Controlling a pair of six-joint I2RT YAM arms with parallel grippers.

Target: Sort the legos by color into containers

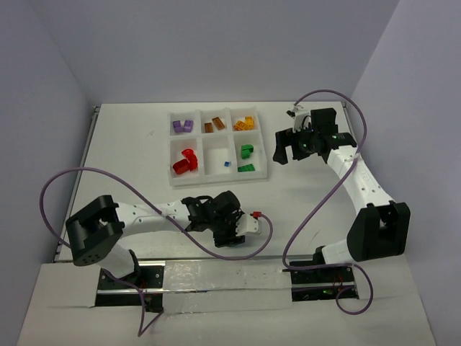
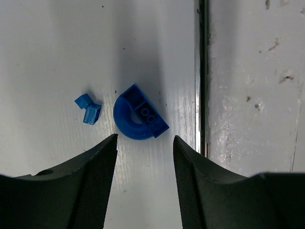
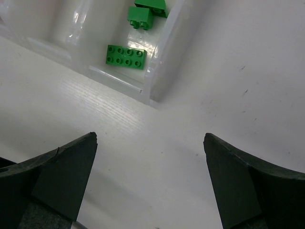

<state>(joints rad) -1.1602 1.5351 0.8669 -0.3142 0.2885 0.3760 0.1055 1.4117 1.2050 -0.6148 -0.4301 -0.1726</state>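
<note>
Left gripper (image 2: 145,143), half open and empty, hovers over a blue curved lego (image 2: 138,119) on the table (image 2: 47,47) beside a tiny blue brick (image 2: 88,109); right gripper (image 3: 150,138) gapes wide, empty, near the tray (image 3: 164,62) with green bricks (image 3: 126,56)

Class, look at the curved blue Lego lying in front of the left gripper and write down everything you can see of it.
The curved blue Lego is a half-ring of glossy, hard-looking plastic: a rounded arc closed by a straight bar that shows two small round sockets and a square hollow. It lies flat on the white table, turned at a slant, just beyond the left gripper, whose open jaws do not touch it. A smaller blue piece lies apart from it, to its left in the wrist view.
</note>
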